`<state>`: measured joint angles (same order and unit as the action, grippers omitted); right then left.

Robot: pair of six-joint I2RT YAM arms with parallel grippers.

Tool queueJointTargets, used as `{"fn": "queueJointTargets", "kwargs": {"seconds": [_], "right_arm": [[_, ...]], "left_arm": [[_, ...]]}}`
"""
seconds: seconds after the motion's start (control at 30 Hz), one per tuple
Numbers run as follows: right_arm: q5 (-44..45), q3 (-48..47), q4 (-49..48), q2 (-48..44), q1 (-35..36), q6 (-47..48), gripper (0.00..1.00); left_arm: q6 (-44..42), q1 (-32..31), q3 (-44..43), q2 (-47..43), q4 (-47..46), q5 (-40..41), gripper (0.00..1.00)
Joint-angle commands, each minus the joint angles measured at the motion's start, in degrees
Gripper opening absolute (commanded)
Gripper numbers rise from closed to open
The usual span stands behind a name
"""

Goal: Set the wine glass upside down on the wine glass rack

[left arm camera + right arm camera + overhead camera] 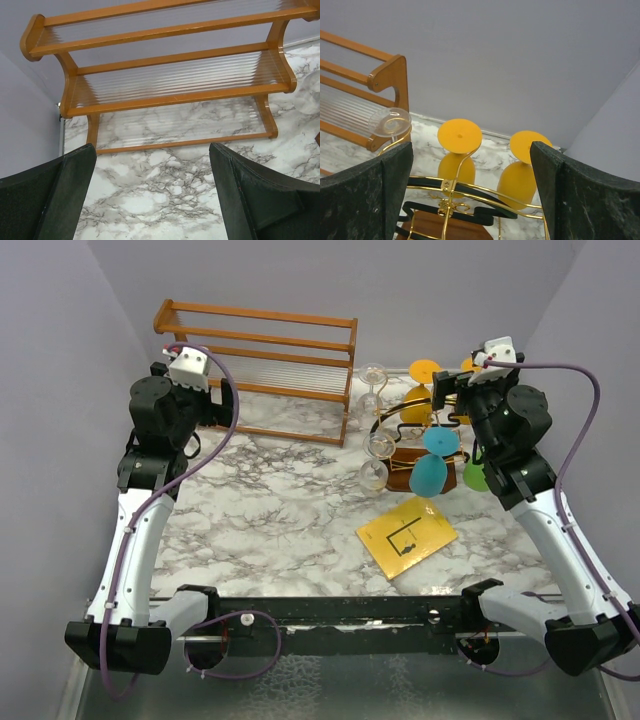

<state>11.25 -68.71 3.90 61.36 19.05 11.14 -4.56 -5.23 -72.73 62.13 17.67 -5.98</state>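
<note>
Wine glasses (424,371) hang foot-up around the wine glass rack (400,480), a gold wire stand with a round hoop and curled hooks on a dark brown base, set at the far right of the marble-patterned worktop (270,510). The right hand (471,150) hovers just above the rack with its two dark fingers spread wide. Nothing is between them and they touch nothing. Through the gap its wrist camera sees the gold hoop and two orange glasses (459,136) side by side, their flat round feet facing up and their bowls below. A clear glass (390,121) hangs to their left, its foot also up, close to the end post of the wooden shelf (260,350). In the top view a blue glass (440,441) and a green glass (476,478) hang on the near side of the rack. One more clear one hangs at its near left, also foot-up. The left hand (152,150) is well apart on the other side, also spread wide and holding nothing, pointed at the shelf over bare worktop. A yellow card (407,533) lies flat in front of the rack, with a black line figure on it that is too small to read.
</note>
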Motion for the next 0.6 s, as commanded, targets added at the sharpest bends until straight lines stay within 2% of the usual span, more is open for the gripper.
{"fn": "queueJointTargets", "kwargs": {"seconds": [0.0, 0.23, 0.57], "right_arm": [[3.2, 0.1, -2.5, -1.6, -0.2, 3.1, 1.0], [2.7, 1.6, -2.3, -2.1, -0.3, 4.2, 1.0], [-1.7, 5.1, -3.5, -2.3, -1.4, 0.3, 1.0]], "left_arm": [[1.0, 0.3, -3.1, -0.4, -1.0, 1.7, 0.99], [0.4, 0.3, -4.2, 0.2, 0.0, -0.2, 0.99], [0.9, 0.7, -2.0, -0.1, 0.3, -0.8, 0.99]]}}
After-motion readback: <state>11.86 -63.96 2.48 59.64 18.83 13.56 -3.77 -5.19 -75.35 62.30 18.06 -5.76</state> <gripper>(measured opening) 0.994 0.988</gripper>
